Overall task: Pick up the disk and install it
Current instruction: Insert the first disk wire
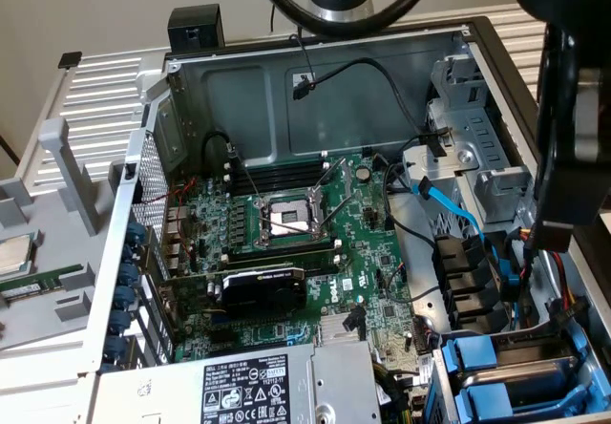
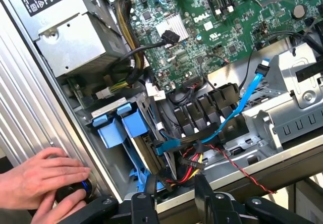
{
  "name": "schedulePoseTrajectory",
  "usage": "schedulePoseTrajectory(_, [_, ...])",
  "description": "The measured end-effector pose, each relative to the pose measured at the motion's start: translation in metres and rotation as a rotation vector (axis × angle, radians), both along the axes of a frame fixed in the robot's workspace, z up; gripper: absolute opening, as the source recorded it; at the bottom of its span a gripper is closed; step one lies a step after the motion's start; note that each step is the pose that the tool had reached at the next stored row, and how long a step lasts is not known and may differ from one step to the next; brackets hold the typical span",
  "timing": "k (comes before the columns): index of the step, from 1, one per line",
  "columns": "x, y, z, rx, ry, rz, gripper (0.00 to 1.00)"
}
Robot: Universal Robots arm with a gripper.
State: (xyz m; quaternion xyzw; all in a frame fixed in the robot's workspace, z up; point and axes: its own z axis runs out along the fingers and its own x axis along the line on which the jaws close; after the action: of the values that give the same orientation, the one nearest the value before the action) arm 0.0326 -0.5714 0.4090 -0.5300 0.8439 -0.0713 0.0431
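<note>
The disk's blue plastic carrier (image 2: 121,125) stands in the drive bay at the case corner, two blue tabs up; its metal body is mostly hidden in the bay. In the exterior view the blue carrier (image 1: 477,362) sits at the lower right, with grey metal (image 1: 530,371) between blue rails. My gripper (image 2: 169,206) hovers above the case wall beside that bay, its black fingers (image 2: 202,196) apart with nothing between them. The arm's dark wrist block (image 1: 573,109) hangs over the exterior view's right side of the case.
A person's hand (image 2: 40,181) rests on the ribbed outer panel near the bay, on a black round knob (image 2: 83,188). The silver power-supply box (image 2: 75,37), the green motherboard (image 1: 286,243), a blue data cable (image 2: 242,103) and red-yellow wires (image 2: 192,166) crowd around the bay.
</note>
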Motion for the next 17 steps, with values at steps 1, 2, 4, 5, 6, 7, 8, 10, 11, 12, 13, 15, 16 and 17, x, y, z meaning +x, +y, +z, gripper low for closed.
schedulePoseTrajectory(1, [-0.001,-0.0002,0.0,0.0044,0.0,0.006,0.43])
schedulePoseTrajectory(2, [-0.002,-0.0004,0.0,0.0088,0.0,0.012,0.43])
schedulePoseTrajectory(4, [-0.004,-0.0011,0.0,0.0164,0.0,0.022,0.43])
schedulePoseTrajectory(5, [-0.005,-0.0018,0.0,0.0194,-0.0004,0.024,0.43])
schedulePoseTrajectory(6, [-0.007,-0.0025,-0.0001,0.021,-0.0013,0.024,0.43])
schedulePoseTrajectory(7, [-0.009,-0.0034,-0.0001,0.0216,-0.0024,0.024,0.43])
schedulePoseTrajectory(8, [-0.011,-0.0045,-0.0002,0.0221,-0.0025,0.025,0.43])
schedulePoseTrajectory(10, [-0.014,-0.0071,-0.0007,0.0257,-0.0027,0.032,0.43])
schedulePoseTrajectory(11, [-0.015,-0.0075,-0.0007,0.0268,-0.0026,0.039,0.43])
schedulePoseTrajectory(12, [-0.016,-0.0077,-0.0007,0.0277,-0.0025,0.048,0.43])
schedulePoseTrajectory(13, [-0.017,-0.0078,-0.0006,0.0279,-0.0022,0.059,0.43])
schedulePoseTrajectory(15, [-0.018,-0.0079,-0.0008,0.0284,-0.002,0.082,0.43])
schedulePoseTrajectory(16, [-0.018,-0.0079,-0.0009,0.0285,-0.0018,0.097,0.43])
schedulePoseTrajectory(17, [-0.018,-0.0079,-0.001,0.0285,-0.0016,0.113,0.43])
